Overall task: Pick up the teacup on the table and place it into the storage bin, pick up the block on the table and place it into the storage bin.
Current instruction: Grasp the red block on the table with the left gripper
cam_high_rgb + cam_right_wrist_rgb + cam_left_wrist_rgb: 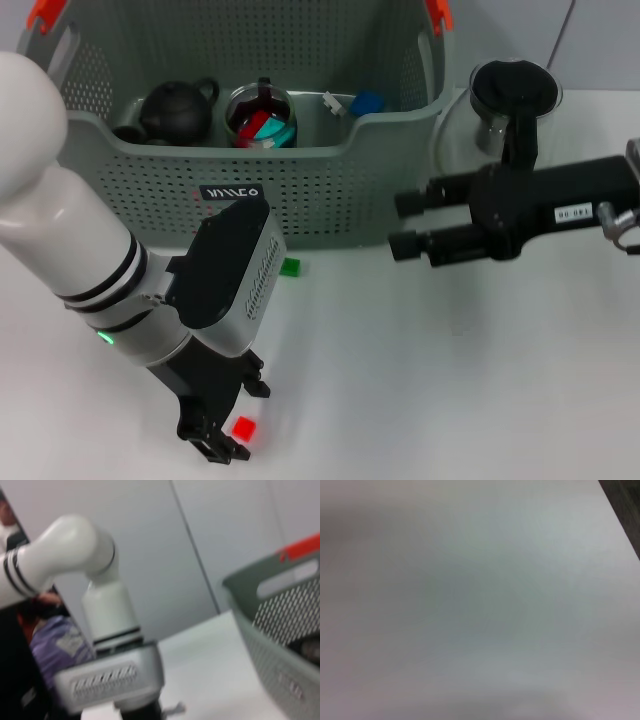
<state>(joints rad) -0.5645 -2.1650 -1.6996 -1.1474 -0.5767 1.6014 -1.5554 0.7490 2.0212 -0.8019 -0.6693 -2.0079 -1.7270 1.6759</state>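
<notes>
My left gripper is down at the table near its front edge, open, its fingers standing either side of a small red block. A green block lies on the table just before the storage bin, a grey perforated basket with orange-red handle tips. My right gripper hovers to the right of the bin's front, open and empty. No teacup shows on the table. The left wrist view gives only blurred white table. In the right wrist view the left arm and the bin's corner appear.
Inside the bin are a black teapot, a round cup holding red and teal pieces, and a blue item. A glass pitcher with a black handle stands right of the bin, behind my right arm.
</notes>
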